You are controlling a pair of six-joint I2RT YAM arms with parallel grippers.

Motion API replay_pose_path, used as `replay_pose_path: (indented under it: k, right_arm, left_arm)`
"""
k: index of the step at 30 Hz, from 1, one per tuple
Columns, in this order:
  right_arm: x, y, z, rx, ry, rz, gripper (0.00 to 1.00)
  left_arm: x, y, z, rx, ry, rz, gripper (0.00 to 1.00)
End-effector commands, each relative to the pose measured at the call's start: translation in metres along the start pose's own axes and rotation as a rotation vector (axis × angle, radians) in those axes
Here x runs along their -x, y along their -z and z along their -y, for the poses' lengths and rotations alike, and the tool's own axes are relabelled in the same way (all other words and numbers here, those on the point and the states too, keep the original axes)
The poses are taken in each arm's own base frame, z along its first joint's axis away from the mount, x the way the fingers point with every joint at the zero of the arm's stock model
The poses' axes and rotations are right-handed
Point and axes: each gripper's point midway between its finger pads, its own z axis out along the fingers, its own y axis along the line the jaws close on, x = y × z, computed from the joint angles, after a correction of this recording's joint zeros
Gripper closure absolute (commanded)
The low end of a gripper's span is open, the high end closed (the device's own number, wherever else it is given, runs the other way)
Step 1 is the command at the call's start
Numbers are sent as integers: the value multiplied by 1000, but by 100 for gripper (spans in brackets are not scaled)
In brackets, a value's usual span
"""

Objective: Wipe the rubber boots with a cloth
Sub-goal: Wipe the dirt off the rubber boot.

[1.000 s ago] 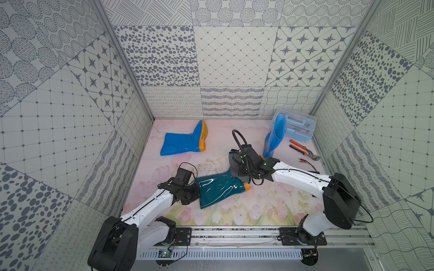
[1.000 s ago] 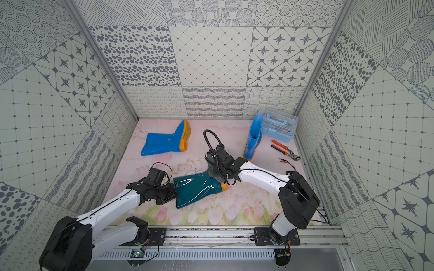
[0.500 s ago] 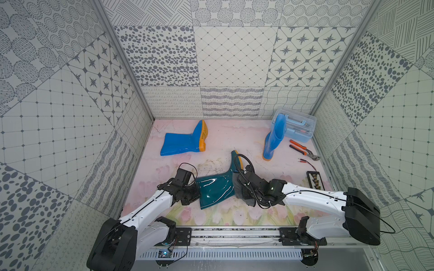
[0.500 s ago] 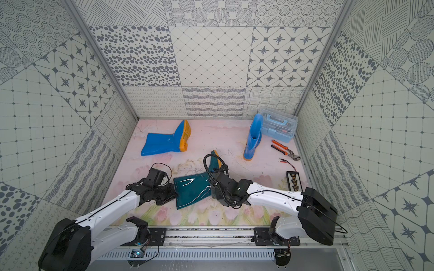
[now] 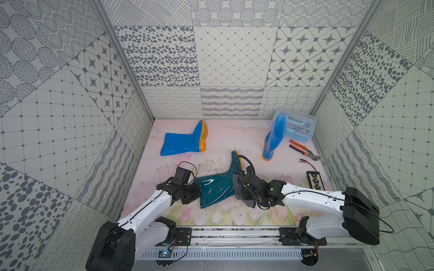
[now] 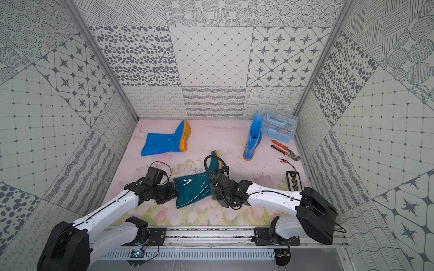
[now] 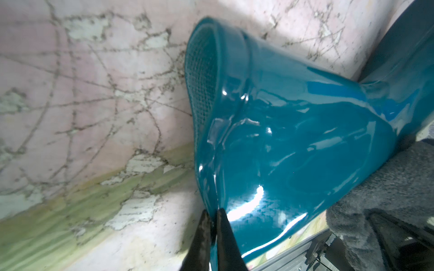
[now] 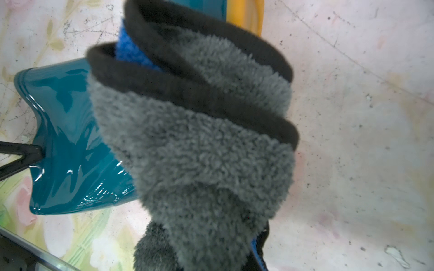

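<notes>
The dark teal boot [image 5: 216, 187] [image 6: 192, 190] lies on its side mid-floor, with the orange sole turned to the right. My left gripper [image 5: 199, 188] [image 7: 212, 219] is shut on the shaft rim, which sits thin between its black fingers [image 8: 23, 152]. The grey cloth [image 5: 237, 188] [image 8: 199, 152], with a blue reverse and dark edging, hangs bunched from my right gripper [image 5: 243, 190]. It lies against the teal boot [image 7: 305, 140] near the ankle and hides the right jaws. One blue boot [image 5: 180, 144] lies at the back left. Another blue boot [image 5: 273, 138] stands at the back right.
A clear blue toolbox [image 5: 298, 127] sits in the back right corner behind the standing boot. Orange-handled pliers [image 5: 303, 150], thin test leads [image 5: 305, 162] and a black terminal strip [image 5: 315, 180] lie along the right wall. The arms' rail [image 5: 234, 232] runs along the front.
The teal boot's foot was hidden behind my right gripper and the cloth, and now shows, pointing toward the back. My right gripper with the cloth has swept from the boot's far side to its near right side.
</notes>
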Motion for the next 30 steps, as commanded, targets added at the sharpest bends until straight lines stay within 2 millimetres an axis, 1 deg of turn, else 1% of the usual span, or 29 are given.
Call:
replay_pose_path:
  k: [1, 4, 7, 10, 12, 14, 17, 19, 21, 23, 25, 26, 27, 29, 30]
  right_arm:
    - [-13, -15, 11, -29, -28, -36, 100]
    - [-10, -11, 12, -31, -22, -25, 100]
    - [-7, -8, 13, -37, -9, -14, 100]
    - [-9, -9, 15, -48, 0, -23, 100]
    - [-12, -12, 16, -48, -2, -33, 100]
    - [-15, -15, 16, -47, -4, -42, 100]
    - [-16, -17, 14, -36, -10, -44, 100]
    - [-15, -18, 13, -31, -14, -44, 100]
    - [-13, -17, 10, -20, -17, -40, 100]
    - [-11, -16, 8, -10, -21, -37, 100]
    - [-6, -12, 4, 8, -23, -22, 100]
    - [-2, -9, 1, 17, -22, -12, 100]
    - [3, -4, -2, 29, -19, 2, 100]
    - [17, 9, -11, 48, -6, 34, 100]
    - [27, 19, -16, 60, 5, 58, 100]
  left_arm:
    - [-9, -6, 20, -132, 3, -59, 76]
    - [-15, -9, 14, -121, 27, -75, 64]
    - [-18, -7, 2, -65, 34, -67, 57]
    - [-22, -7, 2, -89, 37, -69, 54]
    - [-24, -8, 5, -128, 51, -75, 53]
    - [-25, -12, 12, -190, 65, -80, 54]
    - [-22, -12, 26, -279, 69, -72, 55]
    - [-19, -8, 36, -320, 54, -66, 61]
    - [-14, -3, 50, -386, 36, -57, 69]
    - [-11, 3, 63, -445, 28, -54, 79]
    - [-8, 10, 75, -497, 17, -46, 90]
    - [-7, 13, 79, -508, 13, -38, 97]
    - [-6, 18, 83, -517, 5, -30, 100]
    - [-3, 26, 85, -501, -7, -9, 100]
    - [-1, 31, 85, -484, -16, 5, 100]
